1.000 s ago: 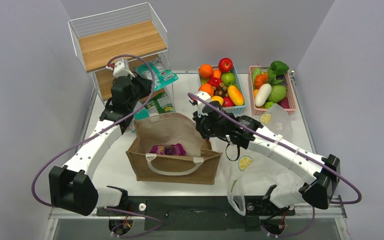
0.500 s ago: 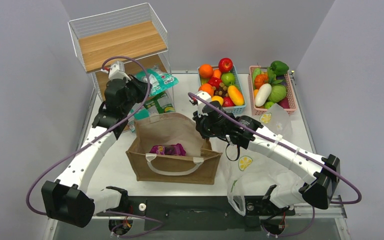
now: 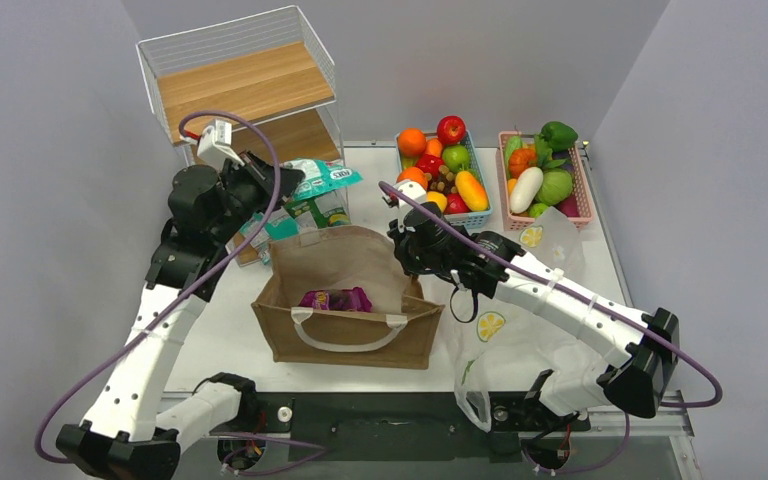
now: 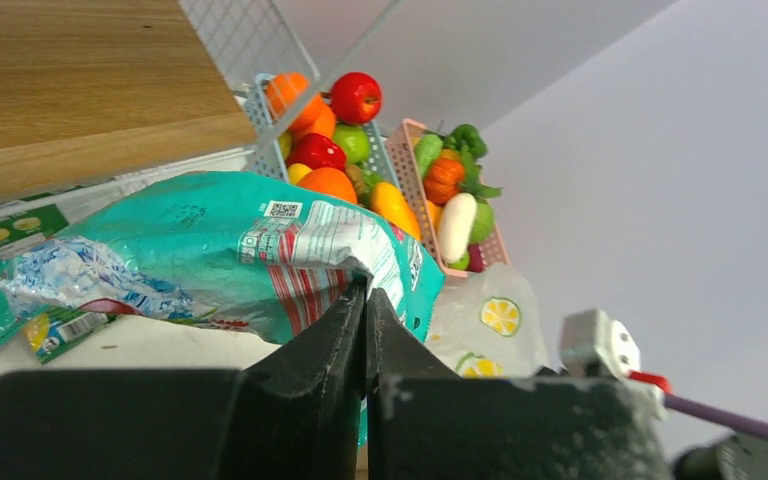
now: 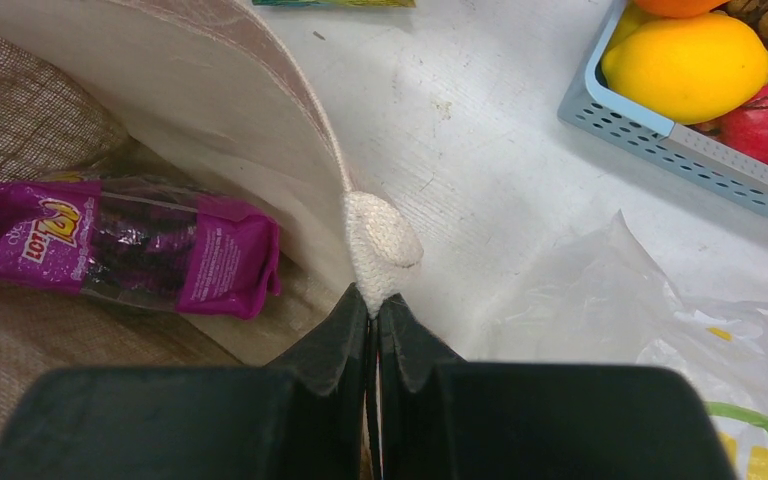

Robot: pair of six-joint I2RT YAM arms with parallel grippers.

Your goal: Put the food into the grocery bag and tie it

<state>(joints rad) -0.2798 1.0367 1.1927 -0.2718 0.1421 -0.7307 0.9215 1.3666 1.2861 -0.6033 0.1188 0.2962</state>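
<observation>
My left gripper (image 3: 263, 172) is shut on a teal snack packet (image 3: 321, 175) and holds it in the air beside the wire shelf; in the left wrist view the jaws (image 4: 365, 292) pinch the packet (image 4: 210, 240) at its edge. My right gripper (image 3: 405, 232) is shut on the white rope handle (image 5: 380, 240) of a brown jute tote (image 3: 345, 345) at its far right rim. A purple snack packet (image 3: 335, 299) lies inside the tote and also shows in the right wrist view (image 5: 130, 250). The lemon-printed plastic grocery bag (image 3: 505, 345) lies flat under my right arm.
A wire shelf with wooden boards (image 3: 235, 85) stands at the back left, with green packets (image 3: 315, 210) on its lowest board. A blue basket (image 3: 480, 216) of toy fruit and a pink basket (image 3: 586, 200) of toy vegetables stand at the back right.
My left arm has swung toward the front and to the left, drawing the teal packet out from under the shelf and up. The right arm and the tote have not moved.
</observation>
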